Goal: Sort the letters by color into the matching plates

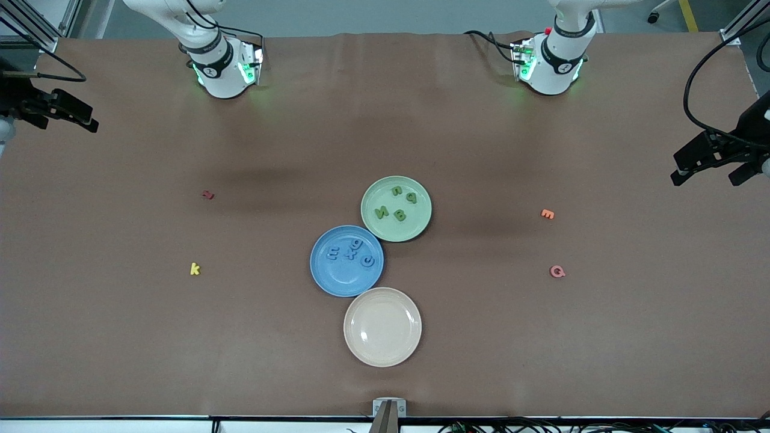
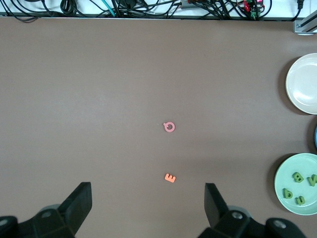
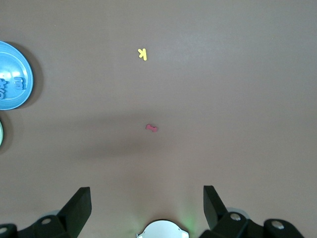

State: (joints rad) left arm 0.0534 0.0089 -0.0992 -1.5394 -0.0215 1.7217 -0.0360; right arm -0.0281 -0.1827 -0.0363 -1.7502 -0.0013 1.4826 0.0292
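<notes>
Blue letters (image 1: 351,252) on blue plate (image 1: 337,282), green letters (image 1: 397,203) on green plate (image 1: 421,225), frame centre; left gripper (image 2: 148,201), right gripper (image 3: 147,203) released, empty, raised at frame edges; risk: needless regrasp scatters sorted letters, or stray E (image 1: 547,213) misfiled.

Brown table (image 1: 120,337) – three plates (image 1: 382,326), four stray letters (image 1: 194,269)

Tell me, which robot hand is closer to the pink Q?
Left. The left end effector hangs open above the table at the pink Q's end; the right end effector hangs open at the opposite end.
</notes>
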